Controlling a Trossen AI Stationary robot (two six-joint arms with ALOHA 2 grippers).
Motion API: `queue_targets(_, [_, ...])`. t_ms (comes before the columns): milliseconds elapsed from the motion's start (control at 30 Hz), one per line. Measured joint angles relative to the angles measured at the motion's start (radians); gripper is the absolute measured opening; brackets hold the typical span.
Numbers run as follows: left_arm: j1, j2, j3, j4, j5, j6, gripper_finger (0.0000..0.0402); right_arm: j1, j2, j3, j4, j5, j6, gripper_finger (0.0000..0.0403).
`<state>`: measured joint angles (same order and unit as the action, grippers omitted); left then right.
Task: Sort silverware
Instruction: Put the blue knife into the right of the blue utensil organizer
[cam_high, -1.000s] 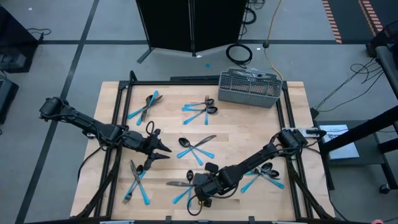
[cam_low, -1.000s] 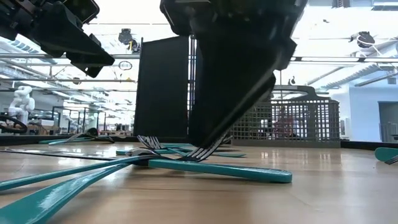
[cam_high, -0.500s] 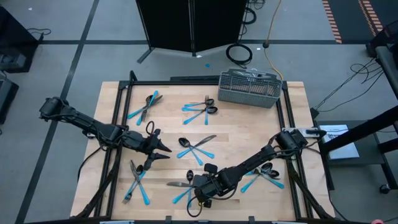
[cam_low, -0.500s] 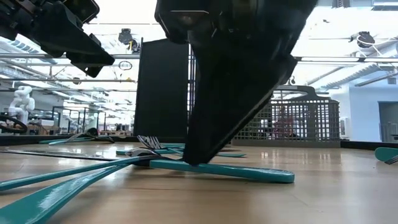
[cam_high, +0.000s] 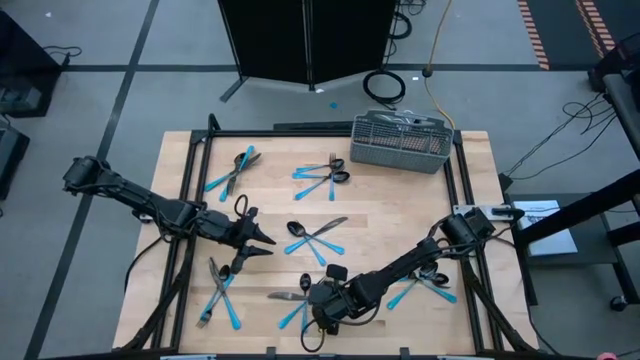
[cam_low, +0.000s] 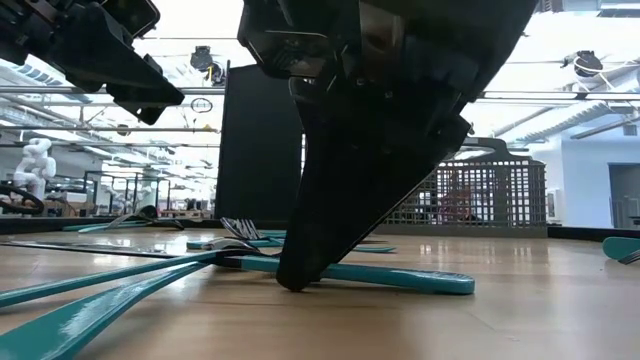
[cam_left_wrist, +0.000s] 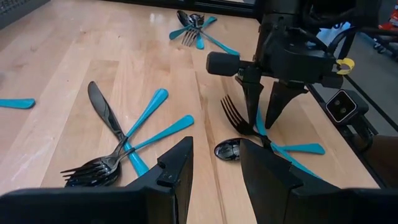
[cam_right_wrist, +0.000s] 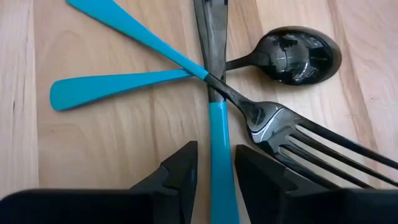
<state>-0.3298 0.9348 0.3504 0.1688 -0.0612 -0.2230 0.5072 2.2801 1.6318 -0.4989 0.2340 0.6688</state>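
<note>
Right gripper (cam_high: 318, 312) lowered over a crossed cluster of silverware (cam_right_wrist: 236, 99) at the table's near edge.

Its fingers (cam_right_wrist: 180, 171) stand apart, straddling one light-blue handle (cam_right_wrist: 221, 155). The left gripper (cam_high: 262, 241) hovers mid-table, fingers apart, empty. Farther clusters lie scattered; the wire basket (cam_high: 400, 142) sits at the far edge.
</note>
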Motion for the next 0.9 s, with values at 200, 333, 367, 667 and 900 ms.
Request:
queue_targets(200, [0.0, 0.0, 0.0, 0.0, 0.0, 0.001, 0.0128, -0.003, -0.002, -0.003, 0.031, 0.008, 0.005, 0.0105])
queue_targets(333, [0.0, 0.0, 0.0, 0.0, 0.0, 0.0, 0.0128, -0.015, -0.001, -0.004, 0.076, -0.001, 0.007, 0.0105])
queue_targets(367, [0.0, 0.0, 0.0, 0.0, 0.0, 0.0, 0.0128, -0.018, -0.001, -0.004, 0.086, -0.002, 0.007, 0.0105])
queue_targets(667, [0.0, 0.0, 0.0, 0.0, 0.0, 0.0, 0.0128, -0.034, 0.002, -0.005, 0.131, 0.012, -0.006, 0.0105])
queue_targets(900, [0.0, 0.0, 0.0, 0.0, 0.0, -0.001, 0.0128, -0.034, 0.003, -0.005, 0.133, 0.057, -0.033, 0.0105])
